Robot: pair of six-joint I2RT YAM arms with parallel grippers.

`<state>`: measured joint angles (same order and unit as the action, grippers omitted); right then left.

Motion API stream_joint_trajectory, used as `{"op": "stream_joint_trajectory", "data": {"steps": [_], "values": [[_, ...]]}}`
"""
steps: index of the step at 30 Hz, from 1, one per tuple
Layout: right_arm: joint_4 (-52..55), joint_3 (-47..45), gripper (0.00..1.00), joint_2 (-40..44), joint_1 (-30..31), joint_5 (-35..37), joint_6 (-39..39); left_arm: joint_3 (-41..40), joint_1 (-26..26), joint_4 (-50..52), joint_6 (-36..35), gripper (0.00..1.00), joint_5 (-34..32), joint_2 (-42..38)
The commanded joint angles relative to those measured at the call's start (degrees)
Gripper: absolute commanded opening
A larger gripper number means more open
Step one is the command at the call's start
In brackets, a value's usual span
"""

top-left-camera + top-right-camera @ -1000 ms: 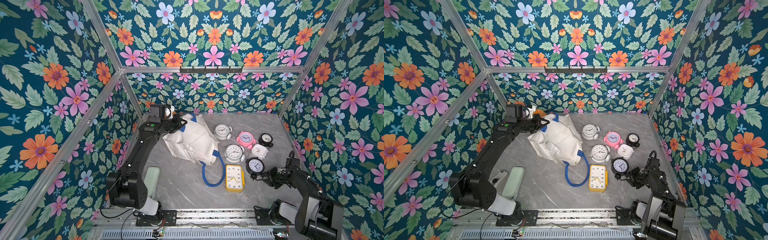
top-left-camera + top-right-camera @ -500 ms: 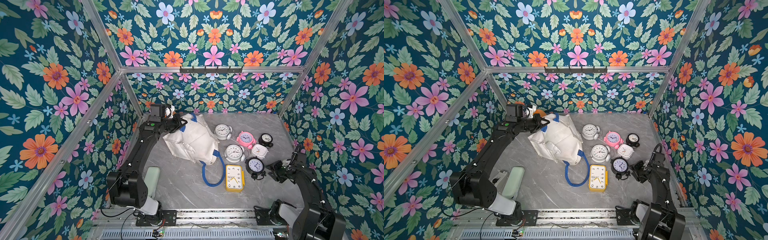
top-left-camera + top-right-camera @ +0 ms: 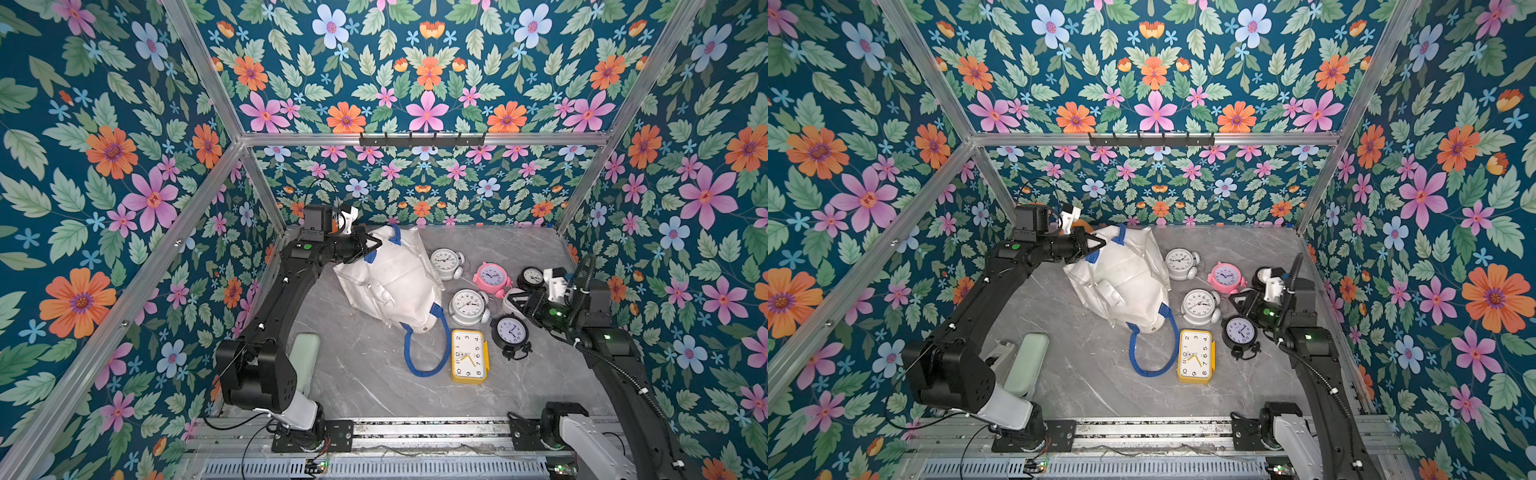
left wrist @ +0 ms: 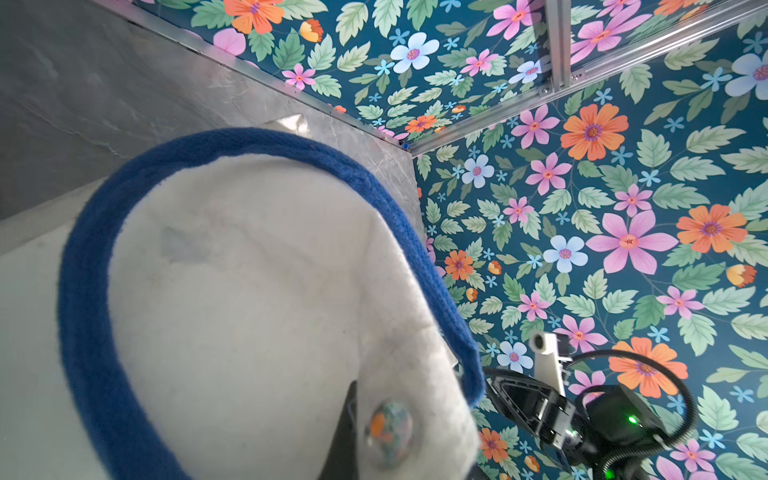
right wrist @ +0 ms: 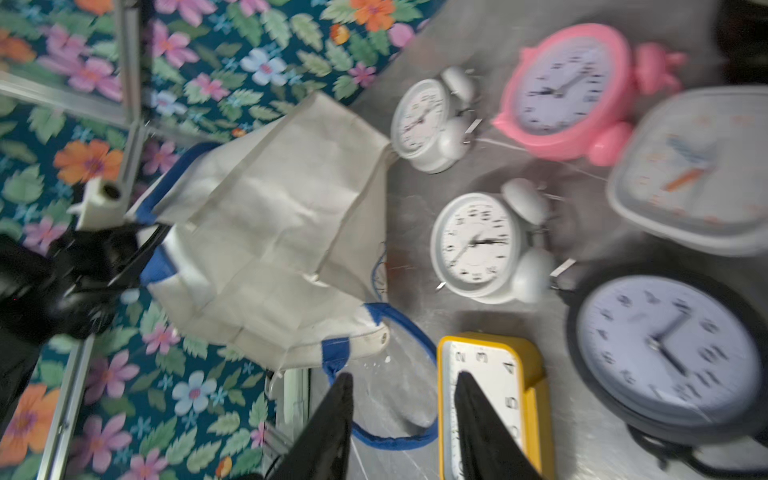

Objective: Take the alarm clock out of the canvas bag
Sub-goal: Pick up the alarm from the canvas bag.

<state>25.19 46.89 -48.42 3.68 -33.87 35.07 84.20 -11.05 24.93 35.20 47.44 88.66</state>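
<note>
The left arm (image 3: 286, 291) and right arm (image 3: 619, 365) are built of black links on white bases (image 3: 299, 411); green lights (image 3: 307, 247) are lit behind the left tool (image 3: 376, 244) and right tool (image 3: 510, 300).

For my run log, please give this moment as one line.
left gripper: shut on canvas bag | right gripper: open, empty | clocks: several on table beside bag | bag inside: not visible

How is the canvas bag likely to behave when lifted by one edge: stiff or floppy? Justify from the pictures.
Probably floppy: the bag is creased and slumps where the left hand pinches its edge. Its loose blue handle lies limp on the table, so it would likely dangle. Likely light when empty, but its contents are hidden.
</note>
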Motion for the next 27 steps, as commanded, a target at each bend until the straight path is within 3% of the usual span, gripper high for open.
{"op": "stream_joint_trajectory", "data": {"steps": [1,7,10,17,27], "values": [[-9.30,3.40,0.41,-1.22,9.94,5.68,-4.95,0.00,-0.26,-4.67,-1.10,0.00,4.84,0.11],[-14.33,9.57,0.41,-8.47,35.02,18.67,-18.74,-0.09,-0.62,-5.42,-1.27,0.00,6.26,0.28],[-15.67,12.92,0.41,-14.65,41.73,21.32,-22.13,-0.52,-1.13,-5.59,-1.27,0.00,6.43,-0.06],[-19.29,17.84,0.39,-25.00,47.48,22.12,-25.05,-1.01,-2.05,-5.84,-0.52,0.00,5.94,-0.02],[-23.50,18.00,0.35,-33.25,48.00,27.02,-25.70,-1.06,-2.69,-6.79,4.08,0.00,2.68,-0.01]]}}
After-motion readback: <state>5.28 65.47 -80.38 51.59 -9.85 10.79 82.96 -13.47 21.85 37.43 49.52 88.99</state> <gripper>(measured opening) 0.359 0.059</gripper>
